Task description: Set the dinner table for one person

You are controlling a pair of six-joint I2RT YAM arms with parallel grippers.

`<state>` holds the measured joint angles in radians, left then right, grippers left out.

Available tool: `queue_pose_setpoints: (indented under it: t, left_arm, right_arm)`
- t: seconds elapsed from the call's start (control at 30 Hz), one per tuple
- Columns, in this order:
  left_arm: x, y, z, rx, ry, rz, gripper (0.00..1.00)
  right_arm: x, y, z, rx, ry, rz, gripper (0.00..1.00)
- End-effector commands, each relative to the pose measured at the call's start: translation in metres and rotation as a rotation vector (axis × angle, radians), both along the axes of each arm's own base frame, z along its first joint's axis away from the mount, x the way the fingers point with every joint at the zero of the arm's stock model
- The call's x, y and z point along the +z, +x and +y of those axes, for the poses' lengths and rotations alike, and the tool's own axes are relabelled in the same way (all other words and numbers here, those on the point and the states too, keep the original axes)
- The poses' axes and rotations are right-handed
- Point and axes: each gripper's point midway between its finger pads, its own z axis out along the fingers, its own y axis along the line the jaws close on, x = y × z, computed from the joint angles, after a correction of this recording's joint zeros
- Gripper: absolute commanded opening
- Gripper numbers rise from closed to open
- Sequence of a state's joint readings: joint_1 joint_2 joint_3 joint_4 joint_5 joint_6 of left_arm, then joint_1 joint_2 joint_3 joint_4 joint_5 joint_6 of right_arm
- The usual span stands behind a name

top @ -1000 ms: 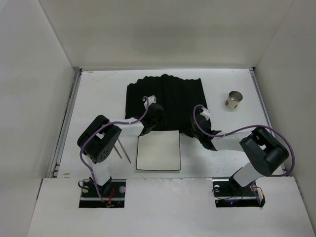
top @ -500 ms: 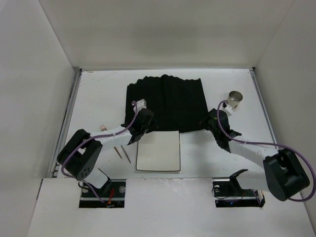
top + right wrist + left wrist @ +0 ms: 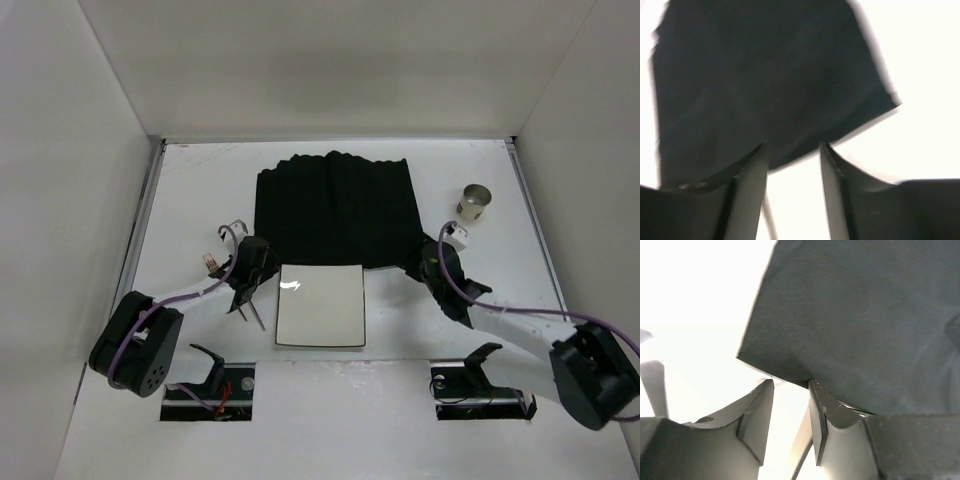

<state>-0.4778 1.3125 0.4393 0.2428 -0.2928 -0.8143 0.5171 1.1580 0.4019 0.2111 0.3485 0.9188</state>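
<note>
The dinner table (image 3: 200,190) is the wide white surface. A black cloth mat (image 3: 335,205) lies flat on it at the middle back, and a square white plate (image 3: 320,305) sits just in front of the mat's near edge. My left gripper (image 3: 260,264) is low at the mat's near left corner (image 3: 850,315), open and empty (image 3: 790,382). My right gripper (image 3: 417,262) is at the mat's near right corner (image 3: 770,80), also open with nothing between its fingers (image 3: 792,146).
A small cup (image 3: 474,203) stands at the right, behind the right gripper. A fork and a knife lie left of the plate, under the left arm. The fork's head shows further left. White walls enclose the table.
Both grippers have drawn back off the mat toward its near corners and opened. The left arm swung left, and the right arm stretched out low to the right.
</note>
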Motion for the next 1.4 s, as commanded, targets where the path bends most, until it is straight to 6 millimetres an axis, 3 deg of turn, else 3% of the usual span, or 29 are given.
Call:
queue_pose_setpoints:
  t: [0.0,0.13,0.27,0.43,0.6,1.03,1.2,1.37]
  left_arm:
    - [0.009,0.006,0.007,0.037,-0.017,-0.053,0.32]
    - [0.012,0.006,0.013,0.052,-0.022,-0.064,0.33]
    - [0.021,0.007,0.011,0.045,-0.046,-0.087,0.33]
    - [0.028,0.005,0.002,0.015,-0.065,-0.102,0.33]
    - [0.028,0.004,-0.003,-0.004,-0.073,-0.098,0.34]
    - [0.028,0.005,-0.004,-0.011,-0.086,-0.093,0.34]
    - [0.031,0.004,-0.003,-0.007,-0.095,-0.103,0.34]
    - [0.036,0.004,-0.001,-0.001,-0.102,-0.114,0.34]
  right_arm:
    - [0.026,-0.025,0.024,0.107,0.011,-0.096,0.55]
    - [0.015,-0.073,0.052,0.289,0.021,-0.041,0.61]
    - [-0.004,-0.117,0.057,0.379,0.066,0.042,0.64]
    - [0.0,-0.15,0.071,0.483,0.17,0.086,0.65]
    - [-0.012,-0.173,0.08,0.564,0.173,0.17,0.64]
    - [-0.031,-0.209,0.135,0.751,0.276,0.285,0.59]
    - [-0.044,-0.204,0.133,0.697,0.277,0.312,0.5]
    - [-0.047,-0.183,0.112,0.568,0.309,0.281,0.47]
